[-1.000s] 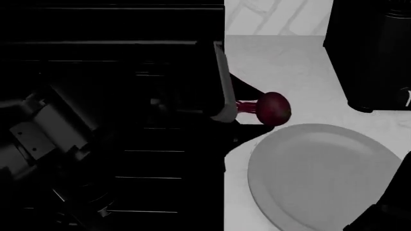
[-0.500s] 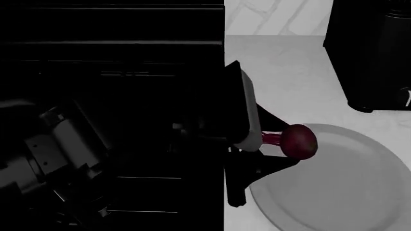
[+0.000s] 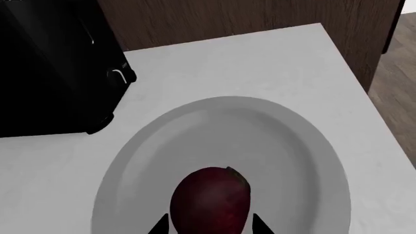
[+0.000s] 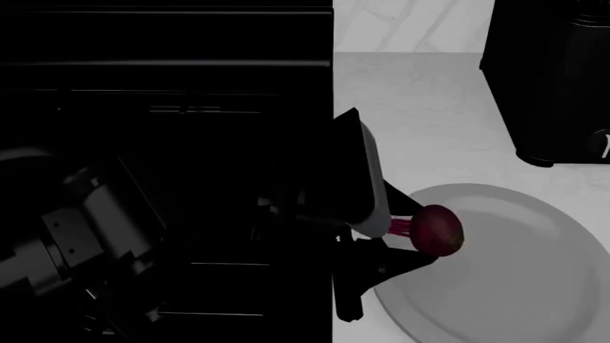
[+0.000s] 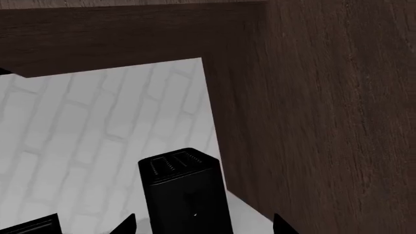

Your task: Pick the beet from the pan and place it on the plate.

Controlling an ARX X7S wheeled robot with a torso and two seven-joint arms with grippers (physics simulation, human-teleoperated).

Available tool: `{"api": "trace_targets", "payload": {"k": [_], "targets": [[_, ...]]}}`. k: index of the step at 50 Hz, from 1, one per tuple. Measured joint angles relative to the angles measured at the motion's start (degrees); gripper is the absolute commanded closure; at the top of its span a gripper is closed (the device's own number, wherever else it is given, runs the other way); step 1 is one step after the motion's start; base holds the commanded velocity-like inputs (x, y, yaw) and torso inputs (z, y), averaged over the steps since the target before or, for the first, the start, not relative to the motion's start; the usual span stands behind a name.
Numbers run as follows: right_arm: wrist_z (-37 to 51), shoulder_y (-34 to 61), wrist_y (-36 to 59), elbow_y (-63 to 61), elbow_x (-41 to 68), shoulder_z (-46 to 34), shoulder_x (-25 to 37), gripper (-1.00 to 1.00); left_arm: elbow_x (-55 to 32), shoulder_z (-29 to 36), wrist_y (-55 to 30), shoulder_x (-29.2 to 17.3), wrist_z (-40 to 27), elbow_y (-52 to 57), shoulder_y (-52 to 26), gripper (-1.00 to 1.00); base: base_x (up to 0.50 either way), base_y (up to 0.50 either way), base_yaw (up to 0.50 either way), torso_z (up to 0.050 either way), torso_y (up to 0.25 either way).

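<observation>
The beet [image 4: 438, 230] is held in my left gripper [image 4: 405, 230], low over the left part of the light grey plate [image 4: 515, 279]. In the left wrist view the dark red beet [image 3: 210, 200] sits between the two black fingertips [image 3: 160, 226], with the plate [image 3: 227, 122] right under it. I cannot tell whether the beet touches the plate. The pan cannot be made out against the black stove [image 4: 162, 107]. My right gripper [image 5: 202, 226] is open and empty, held high and facing a black toaster; it is out of the head view.
A black appliance [image 4: 553, 78] stands on the white counter behind the plate; it also shows in the left wrist view [image 3: 46, 63]. The counter ends just past the plate [image 3: 354, 68]. A black toaster [image 5: 185, 195] stands by a wooden cabinet wall [image 5: 325, 122].
My left gripper carried the beet from the stove's edge to the right over the plate, then lowered it a little toward the plate.
</observation>
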Motion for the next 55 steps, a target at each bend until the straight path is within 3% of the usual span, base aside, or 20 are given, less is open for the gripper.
{"api": "trace_targets", "payload": {"k": [5, 6, 36, 50, 55], "targets": [[-0.81, 0.11, 0.24, 0.43, 0.02, -0.06, -0.92, -1.00, 0.05, 0.01, -0.09, 0.00, 0.18, 0.14, 0.25, 1.00, 0.00, 0.00, 0.00, 0.000, 0.000], [-0.96, 0.12, 0.30, 0.51, 0.03, -0.05, -1.10, -1.00, 0.05, 0.01, -0.09, 0.00, 0.22, 0.18, 0.28, -1.00, 0.00, 0.00, 0.00, 0.000, 0.000], [-3.74, 0.89, 2.81, 0.30, 1.08, 1.73, -4.76, -1.00, -3.35, -0.22, -0.85, 0.01, -1.36, 1.13, -1.98, -1.00, 0.00, 0.00, 0.00, 0.000, 0.000], [-5.41, -0.58, 5.75, -4.21, 3.20, 7.50, -8.21, -1.00, -5.55, -0.30, -1.35, 0.02, -3.52, 0.10, -7.83, -1.00, 0.00, 0.00, 0.00, 0.000, 0.000], [-7.08, -1.98, 6.93, -6.64, 3.88, 10.25, -11.09, -1.00, -6.74, -0.89, -2.30, -2.26, -5.97, 2.40, -11.11, -1.00, 0.00, 0.00, 0.00, 0.000, 0.000]]}}
